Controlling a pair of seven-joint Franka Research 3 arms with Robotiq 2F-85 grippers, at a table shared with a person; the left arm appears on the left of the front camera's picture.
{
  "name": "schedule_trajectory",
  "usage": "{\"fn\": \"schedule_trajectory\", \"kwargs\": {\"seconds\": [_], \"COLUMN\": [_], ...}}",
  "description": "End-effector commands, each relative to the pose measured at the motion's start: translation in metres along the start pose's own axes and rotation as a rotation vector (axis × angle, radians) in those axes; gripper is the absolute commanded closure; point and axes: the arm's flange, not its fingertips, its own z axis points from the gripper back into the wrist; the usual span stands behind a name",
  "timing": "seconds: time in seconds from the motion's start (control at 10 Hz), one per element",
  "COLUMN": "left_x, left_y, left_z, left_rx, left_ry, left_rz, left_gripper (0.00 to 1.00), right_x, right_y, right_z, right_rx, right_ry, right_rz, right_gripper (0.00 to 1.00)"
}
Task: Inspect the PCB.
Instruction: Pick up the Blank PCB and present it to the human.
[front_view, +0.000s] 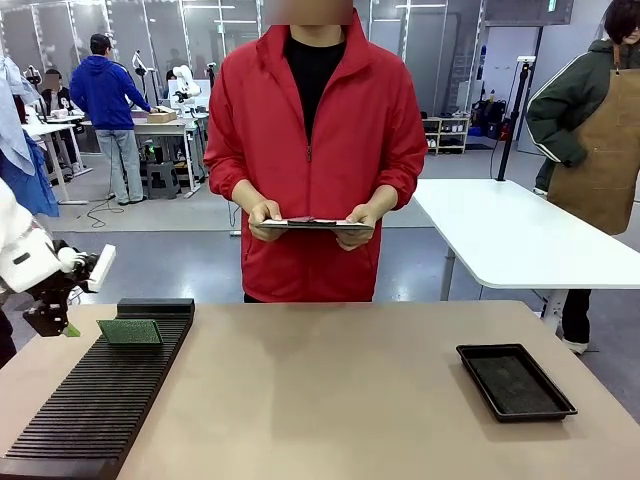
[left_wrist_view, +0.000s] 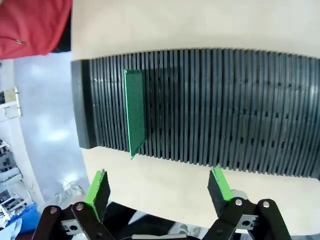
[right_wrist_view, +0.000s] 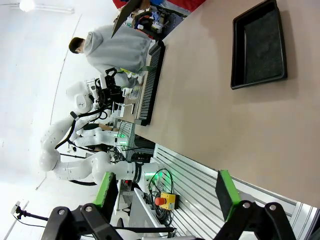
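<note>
A thin green rectangular PCB with a fine dotted grid sits on a long black ribbed plastic rack that runs along the left side of the tan surface. The board is close to the rack's far end, towards the far left corner.

From the front its broad face shows, tipped towards the robot's side. The left wrist view shows the PCB nearly edge-on instead, lined up with the ribs of the rack and reaching across most of its width.

The left tool hangs just off the rack's left edge, level with the board. From its own camera the left tool has its green pads spread wide with nothing between them. They are above the bare strip of surface beside the rack, clear of the board.

The right tool is also spread wide and empty, out near the surface's edge.

A shallow black rectangular tray lies near the right edge of the surface, well apart from the rack. The right wrist view also shows the tray, with the rack far beyond it.

At the far side a person in a red jacket holds a dark flat clipboard level in both hands. It is seen edge-on from the front, so I cannot tell what is on it.
</note>
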Motion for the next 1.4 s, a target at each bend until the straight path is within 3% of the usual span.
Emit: {"fn": "schedule_trajectory", "kwargs": {"seconds": [0.0, 0.5, 0.9, 1.0, 1.1, 1.2, 1.3], "left_x": [-0.005, -0.016, -0.019, -0.02, -0.02, -0.02, -0.02], "left_y": [0.021, 0.054, 0.059, 0.06, 0.061, 0.062, 0.062], "left_z": [-0.016, -0.071, -0.106, -0.111, -0.112, -0.117, -0.118], "left_rx": [-0.002, -0.103, -0.115, -0.13, -0.13, -0.127, -0.133], "left_ry": [0.044, 0.061, 0.073, 0.07, 0.043, 0.075, 0.065], "left_rz": [-0.03, -0.032, -0.007, 0.003, 0.006, -0.012, -0.015], "left_gripper": [0.0, 0.0, 0.0, 0.08, 0.31, 0.67, 0.9], "right_x": [0.0, 0.0, 0.0, 0.0, 0.0, 0.0, 0.0], "right_y": [0.001, 0.001, 0.001, 0.001, 0.001, 0.001, 0.001], "right_z": [0.001, 0.001, 0.001, 0.001, 0.001, 0.001, 0.001], "right_rx": [0.015, 0.015, 0.015, 0.015, 0.015, 0.015, 0.015], "right_ry": [-0.011, -0.011, -0.011, -0.011, -0.011, -0.011, -0.011], "right_rz": [0.017, 0.017, 0.017, 0.017, 0.017, 0.017, 0.017], "right_gripper": [0.0, 0.0, 0.0, 0.0, 0.0, 0.0, 0.0]}}
